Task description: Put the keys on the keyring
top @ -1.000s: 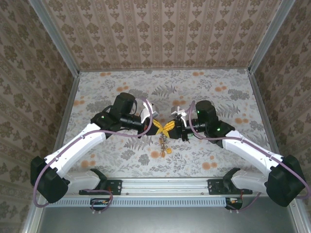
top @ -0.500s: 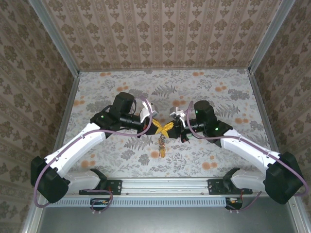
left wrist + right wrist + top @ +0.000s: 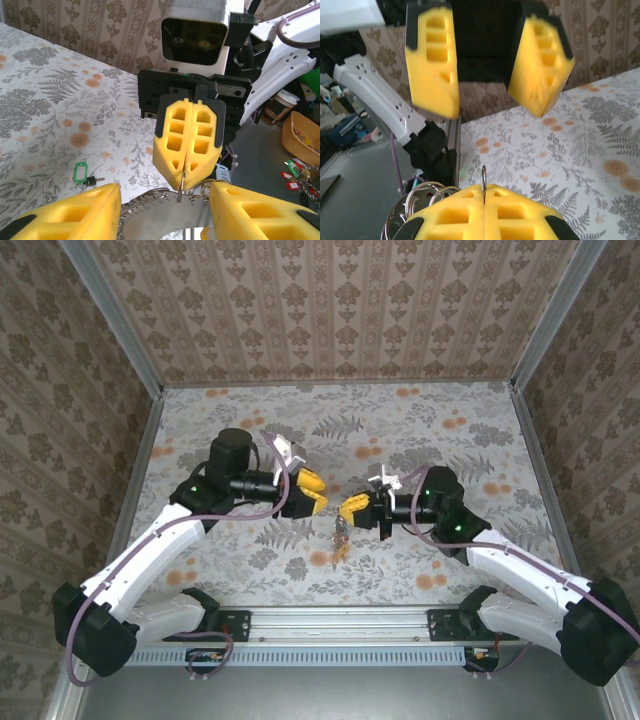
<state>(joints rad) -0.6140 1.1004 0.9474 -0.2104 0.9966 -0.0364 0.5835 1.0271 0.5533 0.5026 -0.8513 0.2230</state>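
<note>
Roughly mid-task, by my read; right claw (image 3: pixel 353 510) is clamped on the keyring (image 3: pixel 341 528), pads pressed flat together with the thin wire poking out of the seam, plain in both wrist views; left claw (image 3: pixel 310 492) stands open with nothing between its pads, at 9 to 10 o'clock of the right one, the two facing tip to tip but apart; both sit above the middle of the tabletop (image 3: pixel 450 430), a bit toward 6 o'clock.

Done, judging from how things lie: ring is up off the tabletop and steadied; a hanging bunch (image 3: pixel 340 543) dangles from it at 6 o'clock of the right claw, orange-yellow bits in it; too small to tell keys from trinkets, so cannot say how many keys are on.

Left to do: at least one green key (image 3: pixel 82 173) lies loose on the tabletop, at about 8 o'clock in the left wrist view, well apart from both claws; it looks to need picking up and threading on.

Keyring look: thin dark-grey wire, seen edge-on as a fine upright line at the pad seam; silvery coiled rings (image 3: pixel 420 197) bunch just beside the right claw's pads at 8 o'clock in the right wrist view; wire looks springy and slick, likely to twist in a flat pinch.
</note>
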